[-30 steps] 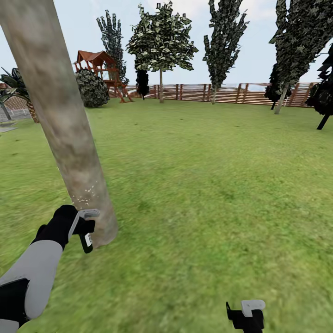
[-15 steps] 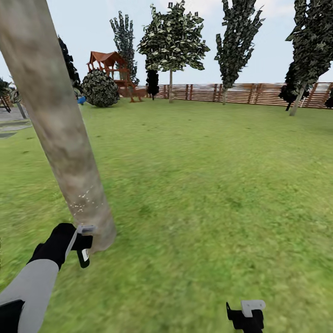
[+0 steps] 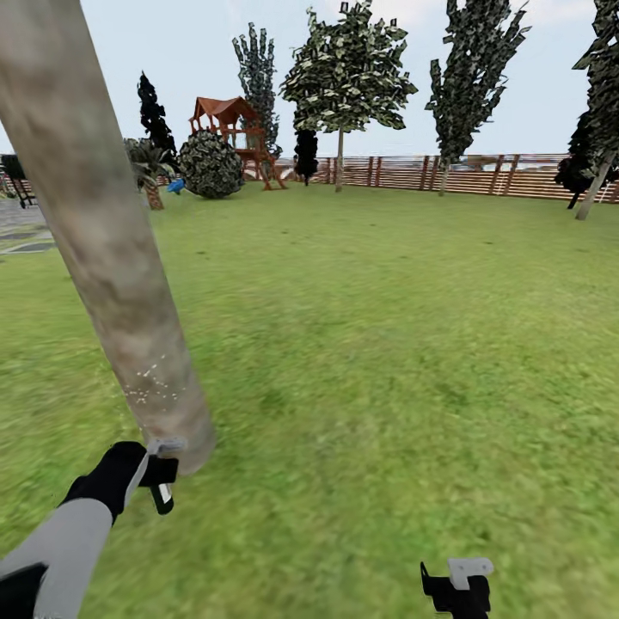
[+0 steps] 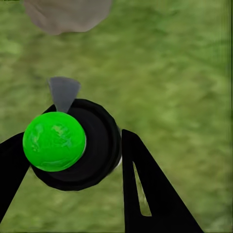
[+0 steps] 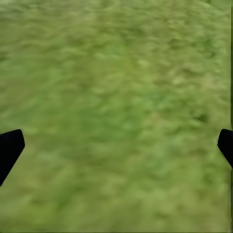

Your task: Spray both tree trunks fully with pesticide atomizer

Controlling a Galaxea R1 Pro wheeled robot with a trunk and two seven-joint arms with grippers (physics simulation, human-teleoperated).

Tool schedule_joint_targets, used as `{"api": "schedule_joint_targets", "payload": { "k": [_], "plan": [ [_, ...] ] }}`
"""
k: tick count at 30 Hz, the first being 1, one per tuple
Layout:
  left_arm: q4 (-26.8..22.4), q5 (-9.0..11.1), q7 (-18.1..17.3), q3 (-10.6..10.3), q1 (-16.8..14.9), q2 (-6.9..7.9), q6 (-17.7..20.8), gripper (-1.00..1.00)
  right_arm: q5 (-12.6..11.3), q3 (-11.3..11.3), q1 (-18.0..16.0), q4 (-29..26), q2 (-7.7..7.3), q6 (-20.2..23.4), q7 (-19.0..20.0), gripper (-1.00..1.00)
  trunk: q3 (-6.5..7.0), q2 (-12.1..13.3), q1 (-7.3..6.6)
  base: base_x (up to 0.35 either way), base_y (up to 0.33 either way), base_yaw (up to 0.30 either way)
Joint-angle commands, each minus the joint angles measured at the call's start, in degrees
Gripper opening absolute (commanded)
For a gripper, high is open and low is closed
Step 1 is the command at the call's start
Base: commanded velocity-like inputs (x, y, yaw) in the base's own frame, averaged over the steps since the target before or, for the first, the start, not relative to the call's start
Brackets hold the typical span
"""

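Observation:
A thick, pale mottled tree trunk (image 3: 112, 258) leans up from the lawn at the left of the head view. A patch of white pesticide specks (image 3: 150, 389) sits low on it. Its base (image 4: 65, 14) also shows in the left wrist view. My left gripper (image 3: 160, 478) hangs just before the trunk's foot, shut on the pesticide atomizer (image 3: 162, 496). In the left wrist view the atomizer (image 4: 99, 150) is a round black body with a bright green top and grey nozzle, clamped in my left gripper (image 4: 70, 138). My right gripper (image 3: 456, 585) is low at the right, open over bare grass (image 5: 116, 111).
The green lawn (image 3: 387, 327) stretches to a reddish-brown slat fence (image 3: 464, 174). Far back stand a leafy tree with a thin pale trunk (image 3: 340, 163), dark narrow trees, a round bush (image 3: 211, 165) and a red-roofed play tower (image 3: 228, 120). Grey paving (image 3: 17, 232) shows at the far left.
The whole view has swung, so the background has slid right: the camera moved. My left gripper with the atomizer sits a little lower, by the trunk's base. The right gripper has stayed put.

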Motion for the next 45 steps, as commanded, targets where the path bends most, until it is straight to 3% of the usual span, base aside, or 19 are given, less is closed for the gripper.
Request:
{"api": "schedule_joint_targets", "payload": {
  "k": [1, 5, 10, 13, 26, 32, 37, 45],
  "plan": [
    [1.41, -0.58, 0.21, 0.72, -0.05, 0.06, -1.38, -1.0, -0.44, 0.51, -0.03, 0.02, -0.01, -0.13, -0.17, 1.0, -0.05, -0.02, 0.01, 0.19, -0.221, 0.001],
    [2.99, -0.57, 3.53, 1.79, -0.04, 0.32, -3.01, -1.0, -0.48, 0.44, -0.03, 0.03, -0.01, -0.13, -0.17, 1.0, -0.05, -0.02, 0.01, 0.185, -0.224, 0.0],
    [3.01, -0.48, 4.04, 3.41, -0.04, 1.55, -3.14, -1.0, -0.48, 0.49, -0.03, 0.03, -0.01, -0.13, -0.17, 1.0, -0.05, -0.02, 0.01, 0.124, -0.119, 0.123],
    [2.83, -0.28, 4.05, 4.26, -0.04, 1.24, -3.19, -1.0, -0.48, 0.5, -0.03, 0.03, -0.01, -0.13, -0.17, 1.0, -0.05, -0.02, 0.01, 0.011, -0.008, 0.266],
    [3.0, -0.31, 3.58, 4.09, -0.04, 0.36, -2.73, -1.0, -0.47, 0.47, -0.03, 0.03, -0.01, -0.13, -0.17, 1.0, -0.05, -0.02, 0.01, 0.0, -0.007, 0.272],
    [3.0, -0.31, 3.73, 4.0, -0.04, 0.32, -2.5, -1.0, -0.48, 0.47, -0.03, 0.03, -0.01, -0.13, -0.17, 1.0, -0.05, -0.02, 0.01, 0.0, -0.233, 0.046],
    [2.87, -0.45, 3.83, 3.97, -0.04, -0.6, -2.49, -1.0, -0.48, 0.51, -0.03, 0.03, -0.01, -0.13, -0.17, 1.0, -0.05, -0.02, 0.01, 0.003, -0.271, 0.004],
    [2.64, -0.4, 3.91, 3.98, -0.04, -0.61, -2.49, -1.0, -0.48, 0.51, -0.03, 0.03, 0.02, -0.13, -0.17, 1.0, -0.05, -0.02, 0.01, 0.192, -0.219, 0.238]
  ]
}}
